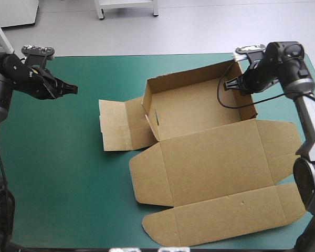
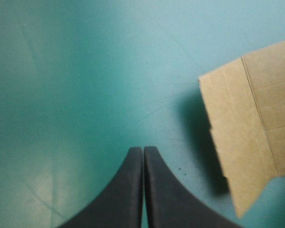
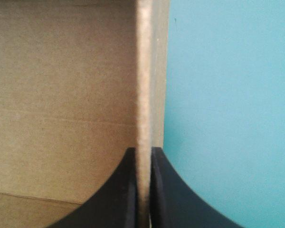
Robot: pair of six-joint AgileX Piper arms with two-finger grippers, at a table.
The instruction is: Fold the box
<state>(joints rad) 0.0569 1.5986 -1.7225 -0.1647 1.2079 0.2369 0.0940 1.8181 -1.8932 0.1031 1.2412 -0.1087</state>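
As the right hand [image 1: 227,84] clamped the box [image 1: 199,107] wall, left hand [image 1: 73,89] closed and empty, that wall needed steadying upright.

On table [image 1: 58,157], box [image 1: 210,157] lies rightward.

A table with a smooth teal-green cover [image 1: 63,168] carries one brown cut-cardboard box [image 1: 220,163]. Its walls stand raised toward the far edge, while its lid and flaps are spread open.
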